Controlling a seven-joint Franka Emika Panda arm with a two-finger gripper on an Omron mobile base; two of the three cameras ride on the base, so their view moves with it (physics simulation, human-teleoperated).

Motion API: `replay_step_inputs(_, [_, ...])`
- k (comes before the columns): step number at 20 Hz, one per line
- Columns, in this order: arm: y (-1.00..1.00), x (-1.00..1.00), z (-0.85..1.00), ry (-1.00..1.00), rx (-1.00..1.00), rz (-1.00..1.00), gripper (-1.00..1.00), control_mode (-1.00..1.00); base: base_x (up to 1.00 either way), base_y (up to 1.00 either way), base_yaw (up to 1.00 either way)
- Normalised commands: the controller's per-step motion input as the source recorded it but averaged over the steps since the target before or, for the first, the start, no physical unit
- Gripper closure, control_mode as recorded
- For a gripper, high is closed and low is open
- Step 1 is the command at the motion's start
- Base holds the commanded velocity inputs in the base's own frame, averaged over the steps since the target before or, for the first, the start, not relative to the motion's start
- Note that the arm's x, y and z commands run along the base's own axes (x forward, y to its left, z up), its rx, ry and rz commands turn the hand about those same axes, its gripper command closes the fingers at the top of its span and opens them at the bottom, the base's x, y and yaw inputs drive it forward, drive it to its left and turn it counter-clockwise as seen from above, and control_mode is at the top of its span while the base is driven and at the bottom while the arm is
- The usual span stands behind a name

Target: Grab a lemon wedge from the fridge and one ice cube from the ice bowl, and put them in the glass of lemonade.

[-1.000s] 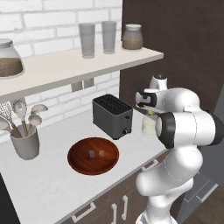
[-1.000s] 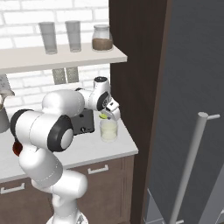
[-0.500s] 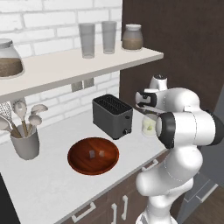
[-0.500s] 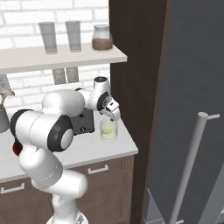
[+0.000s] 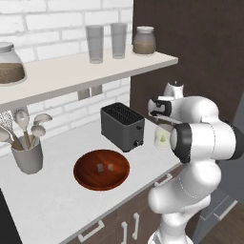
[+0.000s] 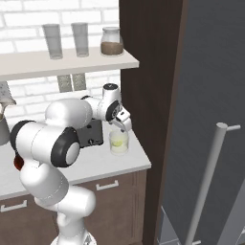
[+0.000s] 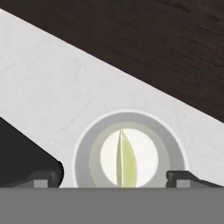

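Now my fingers (image 7: pixel 113 177) are spread empty above the glass of lemonade (image 7: pixel 127 149); the lemon wedge (image 7: pixel 125 159) floats inside, probably light and slippery.

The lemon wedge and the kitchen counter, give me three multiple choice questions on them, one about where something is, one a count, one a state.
1. Where is the lemon wedge?
A. In the glass of lemonade
B. In the ice bowl
C. On the shelf

2. How many ice cubes lie in the ice bowl?
A. None
B. Two
C. Five

3. How are the fingers?
A. Shut on the wedge
B. Spread apart, holding nothing
C. Shut on an ice cube

Key: 1 A, the hand view shows the wedge lying in the pale liquid. 2 B, two small cubes sit in the bowl. 3 B, both tips stand wide either side of the glass.
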Motion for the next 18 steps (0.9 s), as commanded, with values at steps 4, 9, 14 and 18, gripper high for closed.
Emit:
replay_step_inputs(4, [-0.06,-0.20,0.00,-0.07,0.05,-0.02,-1.00,-1.00,0.00,0.00,0.00])
replay_step_inputs(9, [-0.28,-0.16,0.00,-0.01,0.05,-0.08,-1.00,-1.00,0.00,0.00,0.00])
replay_step_inputs(14, [-0.10,-0.09,0.04,0.00,0.03,-0.05,-1.00,-1.00,0.00,0.00,0.00])
replay_step_inputs(18, [0.01,-0.29,0.11,-0.02,0.01,0.00,-1.00,-1.00,0.00,0.00,0.00])
